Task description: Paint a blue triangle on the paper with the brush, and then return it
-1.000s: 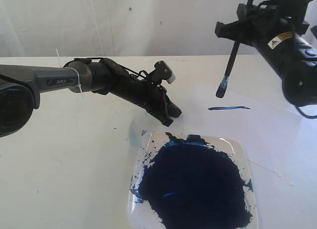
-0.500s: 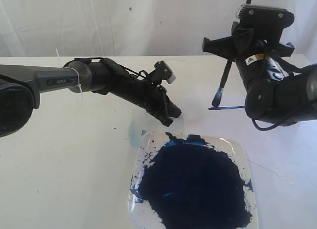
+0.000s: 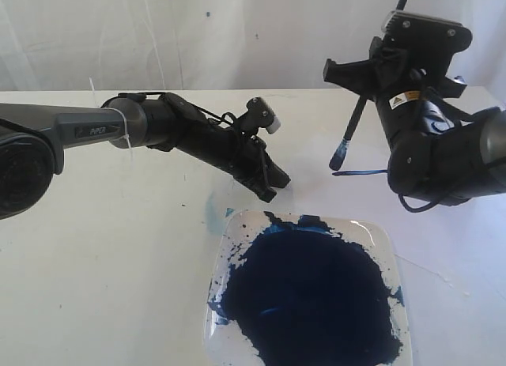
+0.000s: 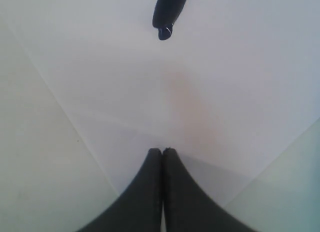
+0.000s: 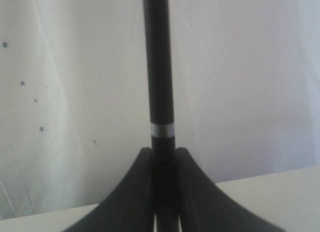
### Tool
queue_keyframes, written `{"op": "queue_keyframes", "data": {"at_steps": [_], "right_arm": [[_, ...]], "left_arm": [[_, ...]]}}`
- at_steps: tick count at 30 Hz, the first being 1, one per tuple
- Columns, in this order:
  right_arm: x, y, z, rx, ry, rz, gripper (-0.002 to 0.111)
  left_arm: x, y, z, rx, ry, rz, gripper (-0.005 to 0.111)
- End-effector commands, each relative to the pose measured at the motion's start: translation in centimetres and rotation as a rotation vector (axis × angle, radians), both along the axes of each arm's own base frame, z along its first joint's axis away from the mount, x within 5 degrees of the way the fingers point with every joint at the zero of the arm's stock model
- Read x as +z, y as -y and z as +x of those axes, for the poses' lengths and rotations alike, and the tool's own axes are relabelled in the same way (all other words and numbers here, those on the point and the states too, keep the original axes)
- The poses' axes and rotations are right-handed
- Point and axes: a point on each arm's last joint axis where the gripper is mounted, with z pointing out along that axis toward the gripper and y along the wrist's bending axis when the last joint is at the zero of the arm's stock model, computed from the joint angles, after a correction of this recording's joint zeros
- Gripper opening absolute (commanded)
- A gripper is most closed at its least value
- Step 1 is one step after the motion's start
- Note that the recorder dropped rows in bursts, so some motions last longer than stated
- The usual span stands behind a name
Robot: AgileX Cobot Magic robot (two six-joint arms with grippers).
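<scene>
Reaching in from nine o'clock in the exterior view: left gripper point(image 3: 273, 186), fingers pressed together with nothing between them, tips low over the paper point(image 4: 210, 81), at eleven o'clock of the dish point(image 3: 386, 241). Close by those tips, a faint pale-blue smear point(image 3: 212, 212). At six o'clock of the scene, the clear square dish, holding a wide pool of dark blue paint point(image 3: 308, 299), splashes out to the rim. At one o'clock of the dish, on the paper, a single blue line point(image 3: 362, 173), running nine to three. Right at its nine o'clock end, the stained tip of the brush point(image 3: 353, 129), touching the sheet or not, cannot tell; handle leaning up toward one o'clock. At two o'clock, right gripper point(image 3: 378, 66), fingers pinching the black handle beside a silver band.
</scene>
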Motion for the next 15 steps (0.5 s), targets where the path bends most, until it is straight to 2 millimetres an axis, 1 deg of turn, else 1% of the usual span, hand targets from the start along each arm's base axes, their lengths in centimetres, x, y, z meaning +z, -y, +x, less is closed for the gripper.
{"op": "queue_keyframes", "data": {"at_steps": [1, 4, 8, 11, 15], "right_arm": [[-0.79, -0.06, 0.27, -0.008, -0.001, -0.035, 0.0], [-0.74, -0.04, 0.27, -0.01, 0.006, -0.034, 0.0], [-0.74, 0.01, 0.27, -0.022, 0.016, -0.111, 0.0], [-0.7, 0.22, 0.22, -0.038, -0.001, -0.096, 0.0], [-0.1, 0.74, 0.04, -0.078, -0.031, -0.062, 0.0]], "left_arm": [[0.33, 0.22, -0.3, -0.027, -0.008, -0.011, 0.0], [0.33, 0.22, -0.3, -0.027, -0.008, -0.011, 0.0], [0.33, 0.22, -0.3, -0.027, -0.008, -0.011, 0.0], [0.33, 0.22, -0.3, -0.027, -0.008, -0.011, 0.0], [0.33, 0.22, -0.3, -0.027, -0.008, -0.011, 0.0]]}}
